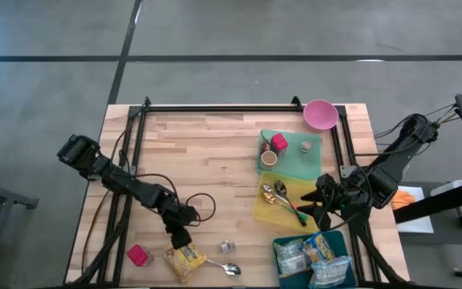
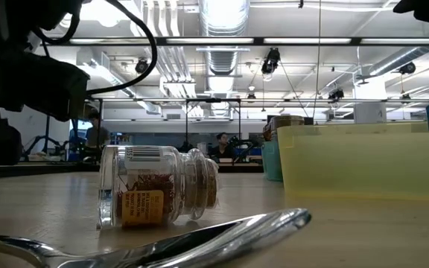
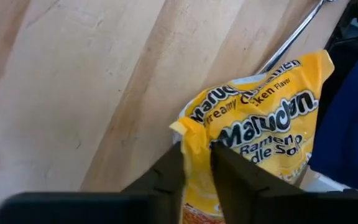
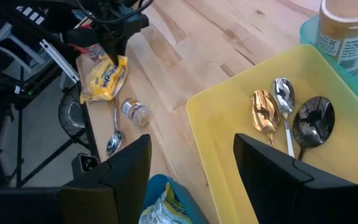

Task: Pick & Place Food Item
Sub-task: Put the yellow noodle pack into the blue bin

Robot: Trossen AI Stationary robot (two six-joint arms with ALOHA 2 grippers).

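A yellow ramen packet lies flat near the table's front edge, left of centre; it also shows in the left wrist view and the right wrist view. My left gripper comes down on its far end and is closing on it. My right gripper hangs open above a yellow tray at the right, nothing between its fingers. The tray holds three spoons. My left gripper has a raised pucker of the wrapper's far edge between its two fingers. The fingers slant down from the table's far left. The rest of the packet lies on the table.
A small spice jar lies on its side right of the packet, with a loose spoon near it. A pink cube sits left of the packet. A teal bin of packets, a green tray and a pink bowl fill the right side.
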